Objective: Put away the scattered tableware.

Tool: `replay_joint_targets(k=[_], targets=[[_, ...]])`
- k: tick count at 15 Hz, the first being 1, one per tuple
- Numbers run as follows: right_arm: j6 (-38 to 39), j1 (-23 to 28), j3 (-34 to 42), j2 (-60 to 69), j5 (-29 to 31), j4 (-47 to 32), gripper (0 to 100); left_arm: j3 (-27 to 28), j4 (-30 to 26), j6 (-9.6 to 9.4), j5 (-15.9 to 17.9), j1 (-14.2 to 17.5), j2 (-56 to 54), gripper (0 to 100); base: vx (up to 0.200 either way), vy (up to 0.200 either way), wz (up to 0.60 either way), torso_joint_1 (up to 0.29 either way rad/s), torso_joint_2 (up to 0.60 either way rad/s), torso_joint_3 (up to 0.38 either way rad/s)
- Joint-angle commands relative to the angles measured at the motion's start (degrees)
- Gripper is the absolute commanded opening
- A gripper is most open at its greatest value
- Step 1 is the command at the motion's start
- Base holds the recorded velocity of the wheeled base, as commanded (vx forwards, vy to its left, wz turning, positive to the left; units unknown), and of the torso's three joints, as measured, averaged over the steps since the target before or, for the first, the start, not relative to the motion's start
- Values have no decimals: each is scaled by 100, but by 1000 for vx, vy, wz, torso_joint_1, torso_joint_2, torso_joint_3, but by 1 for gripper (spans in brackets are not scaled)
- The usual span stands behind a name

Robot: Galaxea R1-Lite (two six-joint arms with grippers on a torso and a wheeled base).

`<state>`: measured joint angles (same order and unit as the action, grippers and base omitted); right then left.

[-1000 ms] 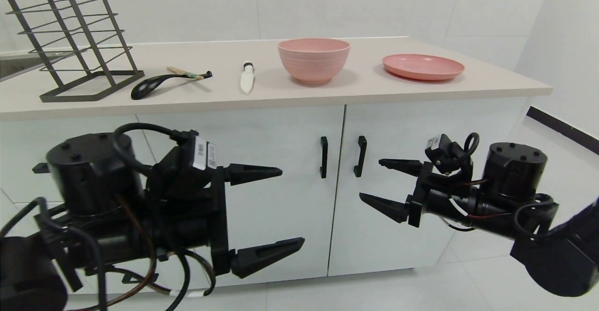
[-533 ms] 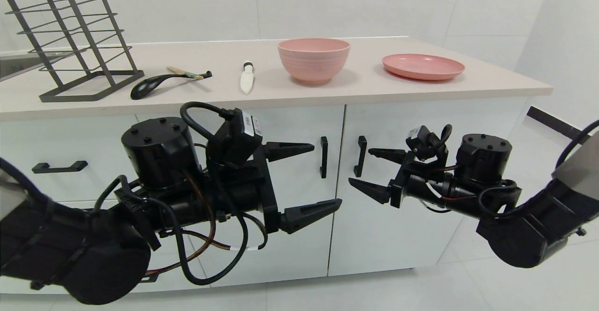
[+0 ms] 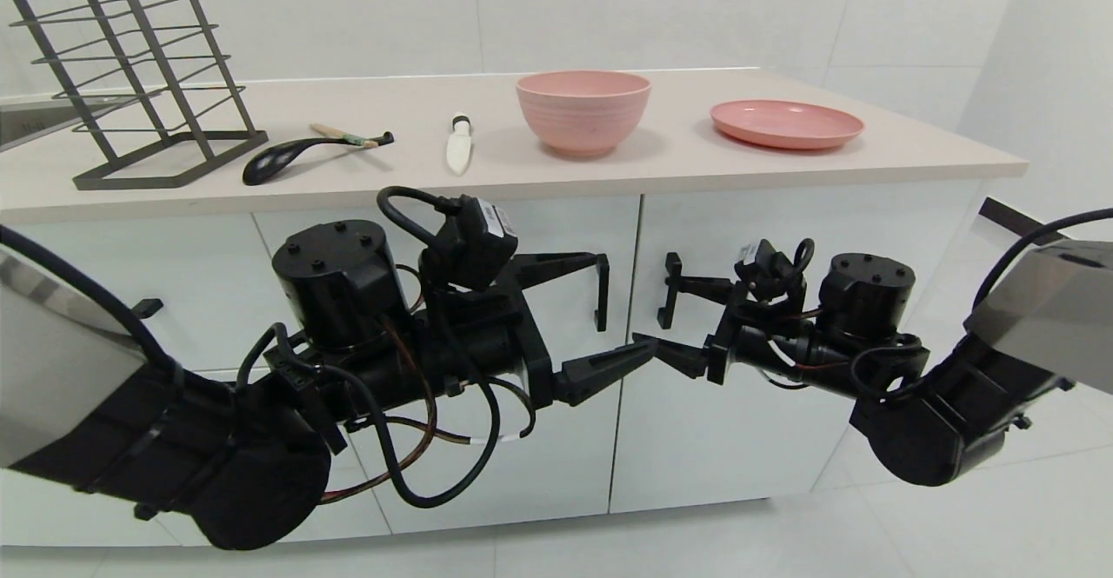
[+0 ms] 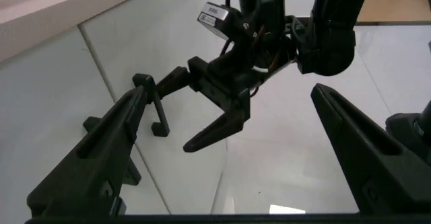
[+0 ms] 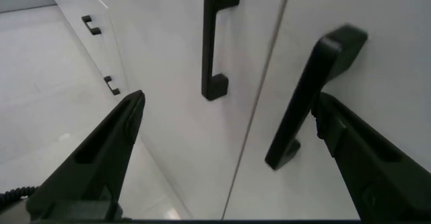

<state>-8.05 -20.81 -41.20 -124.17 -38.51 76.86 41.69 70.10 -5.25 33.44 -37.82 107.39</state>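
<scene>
Gaping apart, the left gripper (image 3: 623, 304) has one fingertip by the left cabinet handle (image 3: 601, 295). The right gripper (image 3: 661, 310), fingers also apart, sits at the right cabinet handle (image 3: 670, 298). Above, the table (image 3: 522, 180) carries a black spoon (image 3: 280, 157), white knife (image 3: 459, 145), pink bowl (image 3: 583, 110) and pink plate (image 3: 787, 122), near a wire rack (image 3: 148, 74).

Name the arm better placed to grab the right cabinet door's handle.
Right, most likely. The right end effector is open, with its upper finger at the right door handle. The left end effector, also open, sits by the left door handle instead.
</scene>
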Motion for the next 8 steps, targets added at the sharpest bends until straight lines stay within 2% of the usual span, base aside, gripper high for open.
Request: replay_joint_targets(k=[1, 2, 3, 5, 8], targets=[[-4, -90, -344, -169, -253, 13, 100, 85, -5, -2, -39, -33, 116, 100, 0, 0, 0, 0, 0, 0], [-4, -116, -344, -169, -350, 13, 100, 102, -5, -2, -48, -51, 151, 100, 0, 0, 0, 0, 0, 0], [-13, -125, -274, -169, -728, 31, 100, 146, -5, 7, -118, -77, 221, 100, 0, 0, 0, 0, 0, 0], [22, -81, -90, -160, -1211, 294, 100, 261, -5, 42, -373, -174, 309, 100, 0, 0, 0, 0, 0, 0], [22, 7, 693, 113, -1466, 593, 100, 603, -5, 95, -479, -226, 573, 100, 0, 0, 0, 0, 0, 0]])
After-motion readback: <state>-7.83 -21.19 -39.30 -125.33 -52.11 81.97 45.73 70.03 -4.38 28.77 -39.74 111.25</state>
